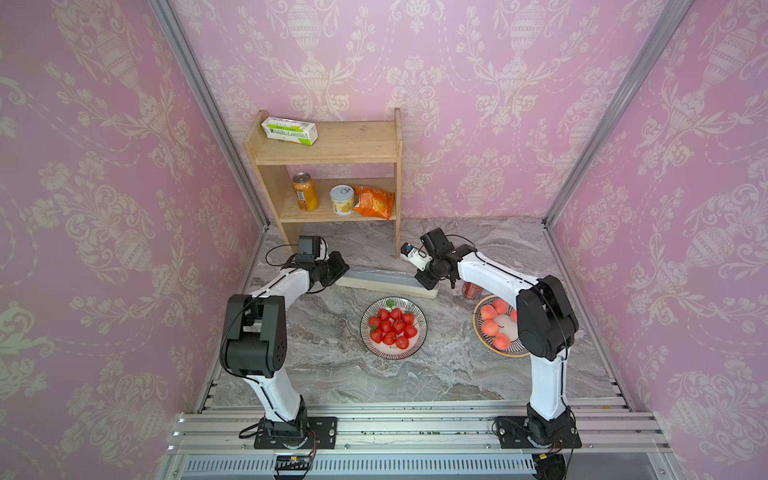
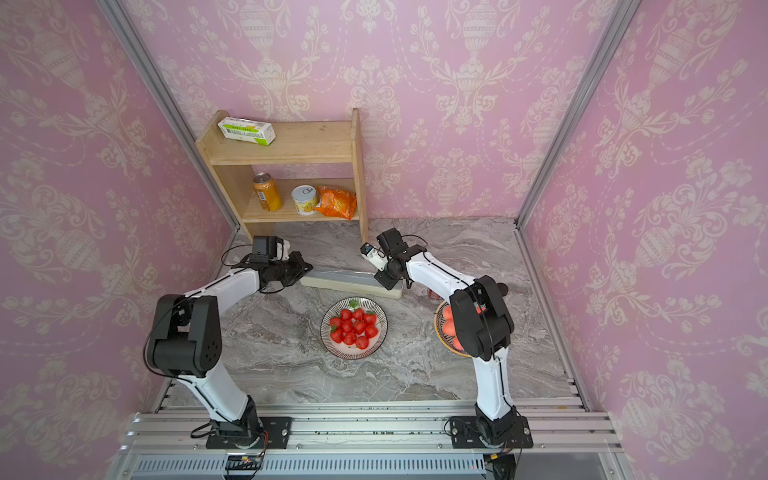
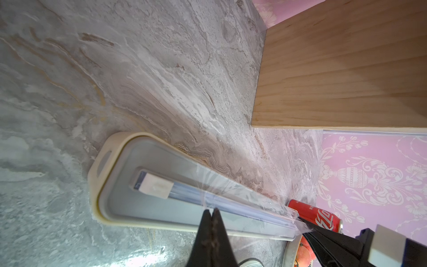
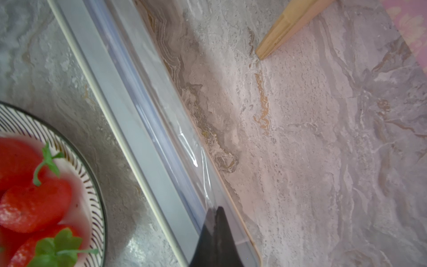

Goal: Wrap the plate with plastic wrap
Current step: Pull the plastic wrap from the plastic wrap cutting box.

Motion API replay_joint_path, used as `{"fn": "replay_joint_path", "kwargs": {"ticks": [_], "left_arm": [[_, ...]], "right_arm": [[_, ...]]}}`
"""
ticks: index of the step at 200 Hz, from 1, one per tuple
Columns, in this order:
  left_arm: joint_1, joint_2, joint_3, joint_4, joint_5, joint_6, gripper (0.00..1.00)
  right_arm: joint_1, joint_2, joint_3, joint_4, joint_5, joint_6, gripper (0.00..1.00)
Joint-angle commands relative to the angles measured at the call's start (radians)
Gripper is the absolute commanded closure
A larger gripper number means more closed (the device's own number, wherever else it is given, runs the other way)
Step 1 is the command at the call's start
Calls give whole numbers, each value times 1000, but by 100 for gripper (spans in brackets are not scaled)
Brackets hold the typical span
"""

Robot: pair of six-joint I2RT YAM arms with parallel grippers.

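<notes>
Plastic wrap [image 3: 221, 183], clear crinkly film, pinched by closed left claw [image 3: 211, 210] and right claw [image 4: 215, 209]; striped round plate [image 1: 422, 328] at its 6 o'clock holds red strawberries [image 1: 392, 326].

Right wrist view's edge cuts off the plate [image 4: 92, 185] (strawberries [image 4: 34, 205] blurred).

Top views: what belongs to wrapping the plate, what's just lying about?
Job: clear crinkly plastic wrap; its long cream dispenser box; striped plate of strawberries (probably); left pincer, right pincer, both pinching the wrap.
Idle: wooden shelf; green-and-white carton; orange can; pale tin; orange snack bag; red cola can; plate of peaches.
</notes>
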Motion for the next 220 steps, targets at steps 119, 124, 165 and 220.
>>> {"fn": "replay_joint_path", "kwargs": {"ticks": [119,124,165,220], "left_arm": [[-12,-82,61,-149,-54,172,35],[-16,-83,74,-173,-81,234,32],[-30,-101,135,-303,-114,739,23],[-31,-79,101,-320,29,1340,27]], "right_arm": [[-7,-131,-59,30,0,2,100],[-7,-130,-59,31,2,3,100],[-18,-122,-45,28,15,10,100],[-22,-110,-41,20,15,11,100]]}}
